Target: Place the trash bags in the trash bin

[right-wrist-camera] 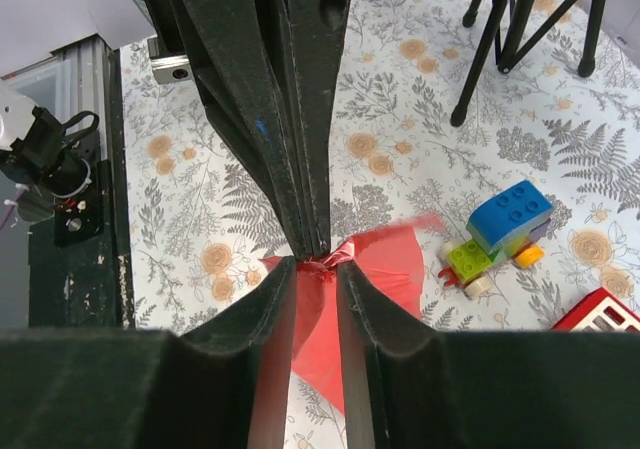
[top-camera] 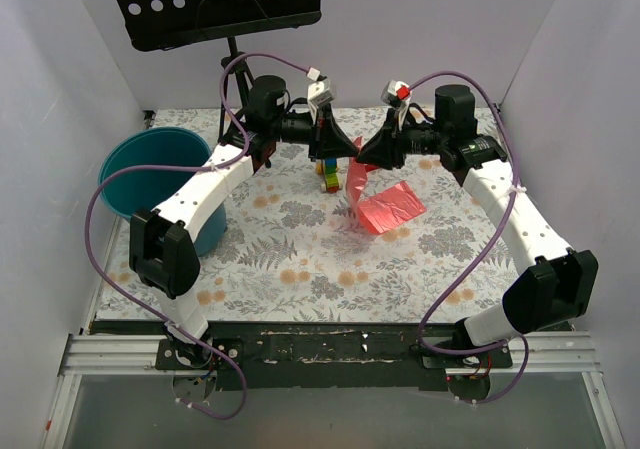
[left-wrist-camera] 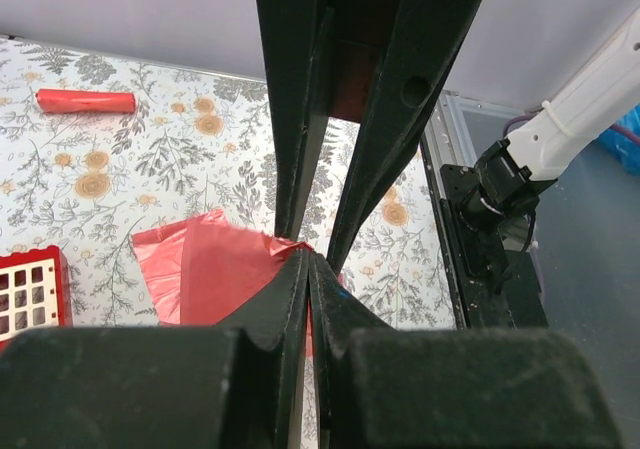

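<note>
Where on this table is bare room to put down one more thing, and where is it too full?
Free: the near strip of table between its front edge and the bag; also between bag and right arm. Crowded: the far middle, where left hand, right hand, bag, toy blocks and stand legs meet.

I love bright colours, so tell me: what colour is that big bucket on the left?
Teal; the trash bin shows best in the top external view.
</note>
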